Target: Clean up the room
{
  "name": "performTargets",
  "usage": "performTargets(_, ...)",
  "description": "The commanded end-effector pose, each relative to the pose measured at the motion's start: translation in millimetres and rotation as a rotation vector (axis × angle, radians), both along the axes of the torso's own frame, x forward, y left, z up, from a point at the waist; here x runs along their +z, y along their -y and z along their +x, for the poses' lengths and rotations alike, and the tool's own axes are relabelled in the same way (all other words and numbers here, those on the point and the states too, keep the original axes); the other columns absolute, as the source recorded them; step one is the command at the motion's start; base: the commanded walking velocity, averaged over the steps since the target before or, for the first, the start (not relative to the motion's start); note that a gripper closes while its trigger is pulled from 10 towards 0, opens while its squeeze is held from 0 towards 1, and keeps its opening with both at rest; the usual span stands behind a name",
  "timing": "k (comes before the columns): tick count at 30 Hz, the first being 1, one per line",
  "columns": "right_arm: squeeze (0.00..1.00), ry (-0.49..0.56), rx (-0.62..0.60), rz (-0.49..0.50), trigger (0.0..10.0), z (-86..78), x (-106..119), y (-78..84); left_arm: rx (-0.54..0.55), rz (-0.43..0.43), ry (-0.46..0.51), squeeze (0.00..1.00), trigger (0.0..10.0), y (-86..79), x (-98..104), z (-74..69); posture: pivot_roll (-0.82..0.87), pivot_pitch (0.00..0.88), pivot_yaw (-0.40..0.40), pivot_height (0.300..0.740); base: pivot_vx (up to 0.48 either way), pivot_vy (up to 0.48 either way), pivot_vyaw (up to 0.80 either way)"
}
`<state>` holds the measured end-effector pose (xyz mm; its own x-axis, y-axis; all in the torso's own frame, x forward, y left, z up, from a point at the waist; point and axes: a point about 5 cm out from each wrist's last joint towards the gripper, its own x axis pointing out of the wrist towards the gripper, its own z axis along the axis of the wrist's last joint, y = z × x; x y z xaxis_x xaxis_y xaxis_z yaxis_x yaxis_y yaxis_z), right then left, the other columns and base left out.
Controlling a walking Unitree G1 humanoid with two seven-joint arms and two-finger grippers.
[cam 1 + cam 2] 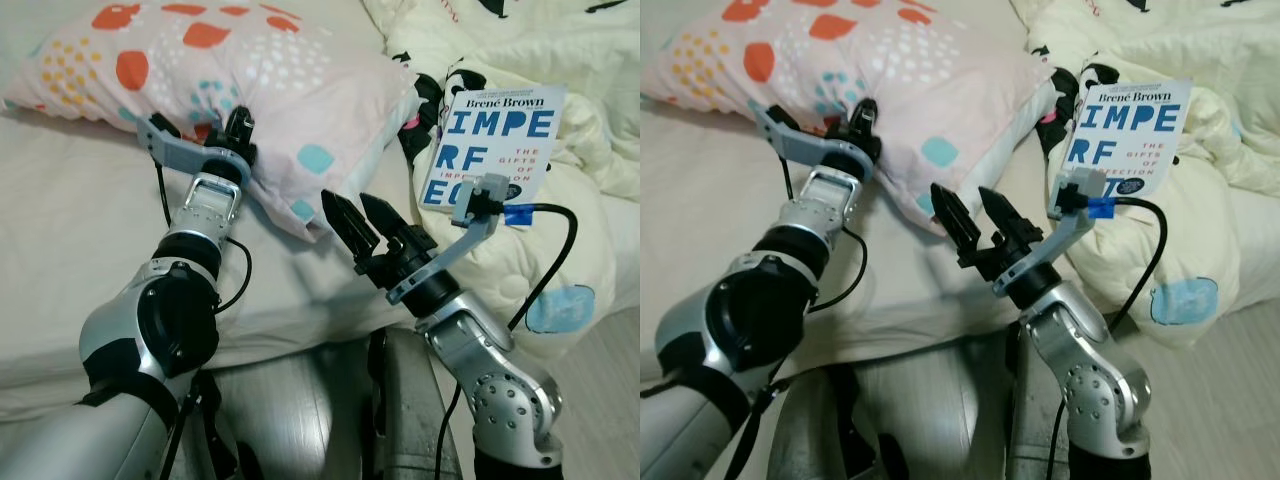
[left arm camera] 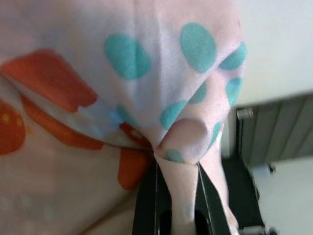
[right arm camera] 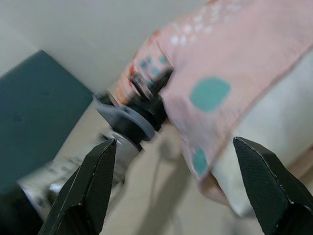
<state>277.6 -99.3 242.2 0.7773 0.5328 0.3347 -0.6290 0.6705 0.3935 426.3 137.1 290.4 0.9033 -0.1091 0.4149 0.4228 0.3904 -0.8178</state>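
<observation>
My left gripper (image 1: 238, 128) pinches the pillow (image 1: 250, 90) on the bed (image 1: 70, 220).

From my head, the pillow lies at the bed's head and a book (image 1: 492, 150) leans on the blanket (image 1: 590, 120) to its right. My left wrist shows pillow cloth between closed fingers (image 2: 146, 196). My right wrist shows my right gripper (image 3: 181, 186) wide open near the pillow corner.
</observation>
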Motion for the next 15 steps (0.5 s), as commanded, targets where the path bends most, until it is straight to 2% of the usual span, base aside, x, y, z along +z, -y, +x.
performTargets(1,0.00,0.004,-0.025,-0.023,10.0,5.9,-3.5,3.3,0.030,0.117,0.090,0.00,0.0,-8.1,36.8,-0.8,-0.36,0.261,0.068,0.425,0.000,0.000,0.00)
performTargets(4,0.00,0.002,-0.038,-0.040,10.0,13.6,-5.3,5.2,0.073,0.222,0.130,0.00,0.0,-18.5,54.9,-2.7,-0.33,0.234,0.071,0.425,0.000,0.000,0.00)
performTargets(5,0.00,0.002,-0.038,-0.040,10.0,13.6,-5.3,5.2,0.073,0.222,0.130,0.00,0.0,-18.5,54.9,-2.7,-0.33,0.234,0.071,0.425,0.000,0.000,0.00)
performTargets(7,0.00,0.009,-0.048,-0.059,10.0,20.5,-5.7,6.2,0.144,0.486,0.210,0.00,0.0,-36.8,84.7,-8.9,-0.30,0.187,0.074,0.425,0.000,0.000,0.00)
performTargets(8,0.00,0.013,-0.051,-0.065,10.0,22.9,-5.6,6.4,0.174,0.588,0.238,0.00,0.0,-44.4,94.9,-12.1,-0.29,0.183,0.074,0.425,0.000,0.000,0.00)
performTargets(9,0.00,0.013,-0.051,-0.065,10.0,22.9,-5.6,6.4,0.174,0.588,0.238,0.00,0.0,-44.4,94.9,-12.1,-0.29,0.183,0.074,0.425,0.000,0.000,0.00)
performTargets(10,0.00,0.018,-0.054,-0.067,10.0,26.2,-5.3,7.1,0.206,0.699,0.255,0.00,0.0,-53.7,103.2,-15.6,-0.28,0.155,0.073,0.425,0.000,0.000,0.00)
performTargets(11,0.00,0.018,-0.054,-0.067,10.0,26.2,-5.3,7.1,0.206,0.699,0.255,0.00,0.0,-53.7,103.2,-15.6,-0.28,0.155,0.073,0.425,0.000,0.000,0.00)
performTargets(13,0.00,0.026,-0.056,-0.068,10.0,30.9,-5.2,7.8,0.231,0.889,0.290,0.00,0.0,-67.1,110.5,-21.2,-0.26,0.140,0.075,0.425,0.000,0.000,0.00)
performTargets(15,0.00,0.035,-0.056,-0.070,10.0,33.2,-5.5,7.8,0.226,0.975,0.301,0.00,0.0,-71.6,112.0,-23.4,-0.26,0.140,0.075,0.425,0.000,0.000,0.00)
